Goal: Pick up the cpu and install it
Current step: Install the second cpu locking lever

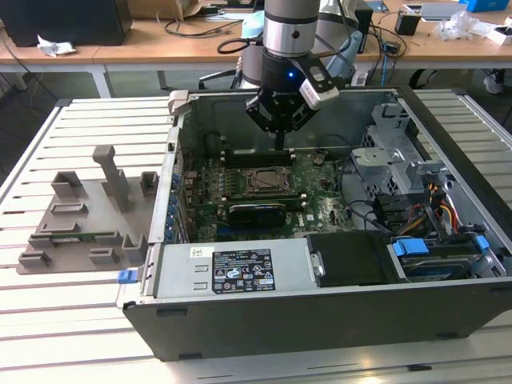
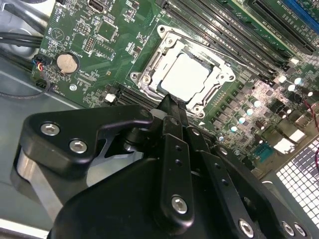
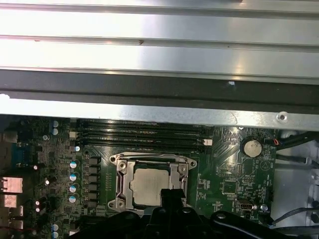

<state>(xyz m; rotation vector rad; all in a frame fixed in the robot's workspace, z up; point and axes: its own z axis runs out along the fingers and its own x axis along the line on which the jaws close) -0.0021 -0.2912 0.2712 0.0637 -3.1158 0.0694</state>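
The arm is hanging straight down into the open computer case [image 1: 320,320], which is lying on its side on a slatted white table [image 1: 88,120]. The claw [image 1: 278,146] is hovering just above the green board [image 1: 320,204], over the edge of the socket nearest the case's back wall.

The chip [image 2: 185,79] is sitting flat inside the metal socket frame [image 2: 149,74]; its silvery-grey top is showing in both wrist views, square to the frame opening. In the first wrist view the chip [image 3: 148,186] is lying within the frame [image 3: 122,174], and the dark fingertips [image 3: 172,195] are overlapping its near edge. Whether they are touching it cannot be told.

In the second wrist view the two fingers [image 2: 172,112] are pressed together into one narrow point with nothing between them. That point is standing over the rim of the socket, at the chip's edge.

A round silver coin battery [image 2: 65,62] is sitting on the board, well apart from the socket. Long black memory slots [image 3: 142,134] are running beside the socket, between it and the case wall.

On the table at the exterior view's left, a grey plastic tray [image 1: 80,232] with upright blocks is resting beside the case.
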